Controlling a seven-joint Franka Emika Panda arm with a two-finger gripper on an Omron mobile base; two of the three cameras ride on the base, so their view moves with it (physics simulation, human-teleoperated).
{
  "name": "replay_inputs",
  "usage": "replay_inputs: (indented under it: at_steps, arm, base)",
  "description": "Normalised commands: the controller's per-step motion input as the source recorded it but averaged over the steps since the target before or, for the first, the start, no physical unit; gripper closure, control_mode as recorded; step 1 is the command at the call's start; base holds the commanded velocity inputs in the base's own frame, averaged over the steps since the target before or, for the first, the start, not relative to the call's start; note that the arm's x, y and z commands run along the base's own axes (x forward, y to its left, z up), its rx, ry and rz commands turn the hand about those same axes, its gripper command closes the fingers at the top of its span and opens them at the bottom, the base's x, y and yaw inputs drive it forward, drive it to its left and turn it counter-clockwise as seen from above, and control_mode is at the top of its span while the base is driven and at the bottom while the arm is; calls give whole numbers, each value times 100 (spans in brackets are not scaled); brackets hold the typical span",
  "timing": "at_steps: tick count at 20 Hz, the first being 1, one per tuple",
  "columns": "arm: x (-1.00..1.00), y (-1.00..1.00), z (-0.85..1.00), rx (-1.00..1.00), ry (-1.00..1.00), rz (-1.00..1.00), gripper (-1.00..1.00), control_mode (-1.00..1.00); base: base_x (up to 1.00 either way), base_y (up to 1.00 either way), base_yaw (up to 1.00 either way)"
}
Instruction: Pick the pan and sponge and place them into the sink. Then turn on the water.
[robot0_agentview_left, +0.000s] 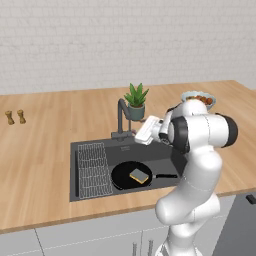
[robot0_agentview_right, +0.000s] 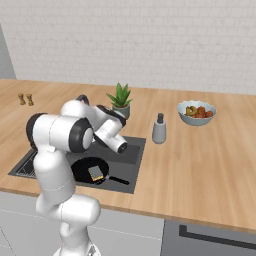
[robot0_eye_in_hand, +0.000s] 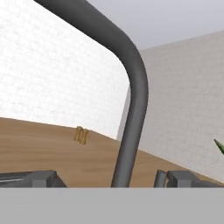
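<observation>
The black pan (robot0_agentview_left: 125, 172) lies in the dark grey sink (robot0_agentview_left: 90, 147), handle pointing right, with the yellow sponge (robot0_agentview_left: 139, 175) resting inside it; both also appear in the right base view, pan (robot0_agentview_right: 85, 170) and sponge (robot0_agentview_right: 96, 173). My gripper (robot0_agentview_left: 133, 133) sits at the dark arched faucet (robot0_agentview_left: 121, 116), just right of its neck and above its base. In the hand view the gripper (robot0_eye_in_hand: 109, 179) is open, its fingertips (robot0_eye_in_hand: 43, 178) spread wide, and the faucet neck (robot0_eye_in_hand: 131, 109) rises close between them. No water is running.
A wire rack (robot0_agentview_left: 94, 170) fills the sink's left part. A potted plant (robot0_agentview_left: 136, 100) stands right behind the faucet. A fruit bowl (robot0_agentview_right: 196, 112) and a grey bottle (robot0_agentview_right: 159, 129) are on the counter to the right, and two small shakers (robot0_agentview_left: 15, 117) far left.
</observation>
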Motion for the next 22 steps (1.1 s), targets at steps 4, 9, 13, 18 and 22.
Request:
replay_inputs:
  at_steps: [4,9,13,18,22]
  arm:
    - [47,0,-19,0,0,0,-100,-100]
    - [50,0,-11,0,3,0,-100,-100]
    - [45,0,-22,0,4,0,-100,-100]
    - [31,0,-28,0,1,0,-100,-100]
    - [36,0,-23,0,2,0,-100,-100]
  base:
    - [0,0,0]
    - [0,0,0]
    - [0,0,0]
    - [0,0,0]
    - [0,0,0]
